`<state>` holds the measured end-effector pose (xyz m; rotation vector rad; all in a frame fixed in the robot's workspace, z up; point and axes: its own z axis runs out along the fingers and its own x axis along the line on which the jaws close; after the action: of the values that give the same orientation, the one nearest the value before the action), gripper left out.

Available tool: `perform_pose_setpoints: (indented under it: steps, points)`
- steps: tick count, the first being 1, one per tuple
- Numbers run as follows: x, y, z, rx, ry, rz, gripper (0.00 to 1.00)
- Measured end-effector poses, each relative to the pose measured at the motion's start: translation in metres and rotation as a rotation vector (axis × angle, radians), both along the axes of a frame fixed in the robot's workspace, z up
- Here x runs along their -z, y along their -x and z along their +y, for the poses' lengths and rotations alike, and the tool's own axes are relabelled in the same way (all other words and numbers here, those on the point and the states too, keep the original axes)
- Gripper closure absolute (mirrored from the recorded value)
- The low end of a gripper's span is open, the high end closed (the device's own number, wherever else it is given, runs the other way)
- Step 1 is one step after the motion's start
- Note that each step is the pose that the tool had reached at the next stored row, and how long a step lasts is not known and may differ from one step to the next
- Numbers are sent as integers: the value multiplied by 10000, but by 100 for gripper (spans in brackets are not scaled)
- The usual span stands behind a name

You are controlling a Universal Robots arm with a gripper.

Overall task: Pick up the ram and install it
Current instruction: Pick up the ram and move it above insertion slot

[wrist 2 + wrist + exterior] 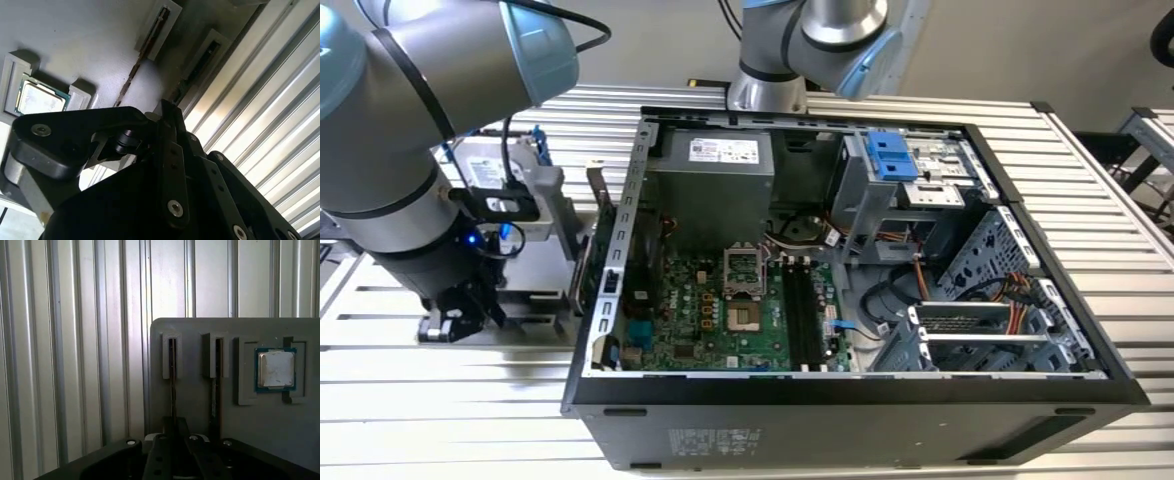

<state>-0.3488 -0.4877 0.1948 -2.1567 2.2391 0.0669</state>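
Note:
The ram (172, 371) stands edge-on in a slot of a grey holder plate (200, 410), the slot farthest from the processor chip (276, 369). A second thin stick (218, 371) sits in the neighbouring slot. My gripper (173, 429) is over the middle of the first ram, its fingers drawn together on the stick's edge. In the second wrist view the gripper (170, 112) meets that same ram (200, 67). In the exterior view the gripper (454, 322) hangs low over the holder plate (527, 290), left of the open computer case. The black motherboard slots (807, 310) lie inside the case.
The case's metal wall (620, 250) rises just to the exterior view's right of the holder. A silver hard drive with blue brackets (494, 165) stands behind the arm. A second arm's base (767, 90) sits behind the case. Ribbed metal table (60, 340) surrounds the holder.

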Motion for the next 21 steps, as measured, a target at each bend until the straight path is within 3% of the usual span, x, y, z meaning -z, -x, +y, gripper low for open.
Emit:
perform_pose_setpoints:
  steps: [13, 21]
  points:
    - [-3, 1, 0, 1, -8, -2, 100]
    - [-202, 1, 0, 3, -8, 0, 100]
